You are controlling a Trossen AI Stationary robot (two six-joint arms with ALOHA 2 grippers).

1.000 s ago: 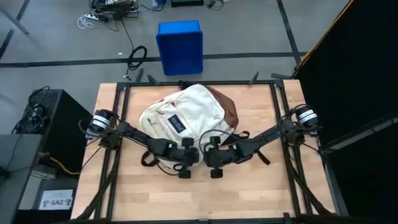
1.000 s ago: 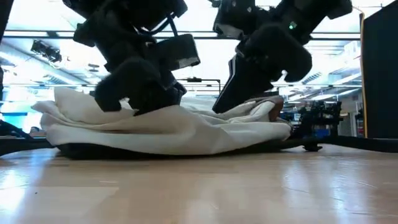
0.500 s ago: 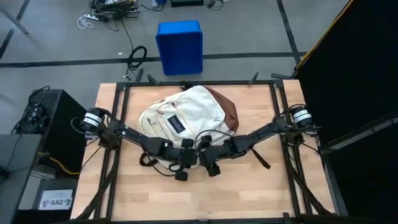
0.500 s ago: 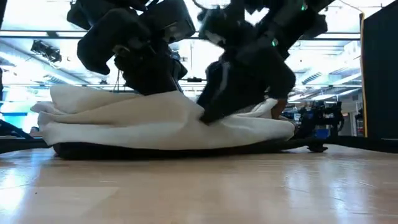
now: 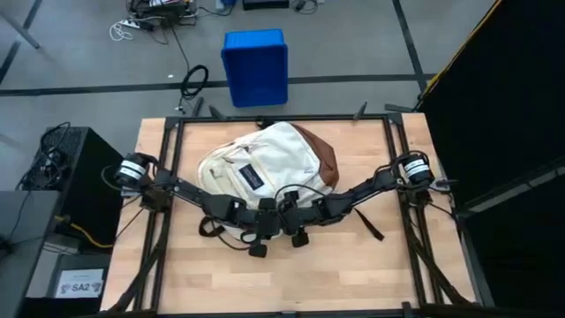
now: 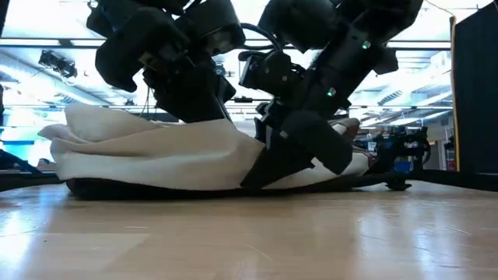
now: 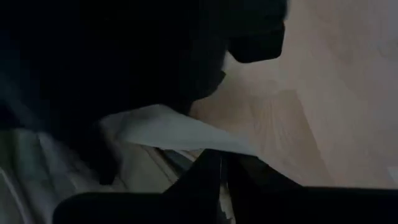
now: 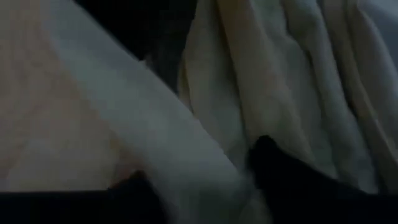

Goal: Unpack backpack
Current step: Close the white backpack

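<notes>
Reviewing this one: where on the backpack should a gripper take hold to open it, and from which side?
The backpack lies flat, brown base toward the table's far edge. Its near cream edge is loose, folded fabric, so pinch that fold from above on the near side, where the left gripper and right gripper are. No zipper pull is visible.

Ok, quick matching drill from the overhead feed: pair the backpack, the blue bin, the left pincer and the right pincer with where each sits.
Things:
1. backpack
2. blue bin
3. left pincer
4. right pincer

Places:
A. on the floor beyond the table's far edge
B. at the backpack's near edge, on the picture's right of its partner
C. lying flat on the wooden table, toward the far side
D. at the backpack's near edge, on the picture's left of its partner

Pairs: 1-C, 2-A, 3-D, 4-B
</notes>
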